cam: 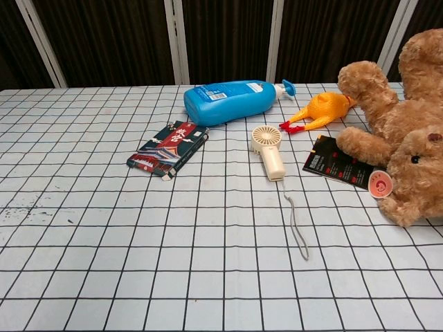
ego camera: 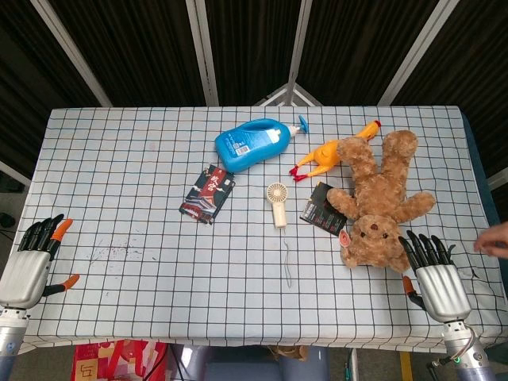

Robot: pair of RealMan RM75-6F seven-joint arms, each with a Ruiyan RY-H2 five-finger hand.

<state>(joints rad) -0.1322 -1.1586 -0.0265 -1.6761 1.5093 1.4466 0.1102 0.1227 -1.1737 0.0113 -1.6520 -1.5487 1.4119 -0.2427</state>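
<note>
Nearby, plush teddy bear [ego camera: 379, 202] beside right hand [ego camera: 435, 279]

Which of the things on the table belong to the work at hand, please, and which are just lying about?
In hand:
teddy bear, nearest the open right hand

Lying about:
blue bottle
rubber chicken
handheld fan
black card
flat box
left hand, open, apart from everything

Even, bright overhead light falls on the checked tablecloth [ego camera: 159, 159] in both views, with only short, soft shadows hugging the objects. The blue detergent bottle [ego camera: 252, 144] shows a mild sheen, no harsh glare. The backdrop toward 12 o'clock stays dark. Focus is sharp throughout; the grid lines bow slightly near the edges of the head view.
</note>
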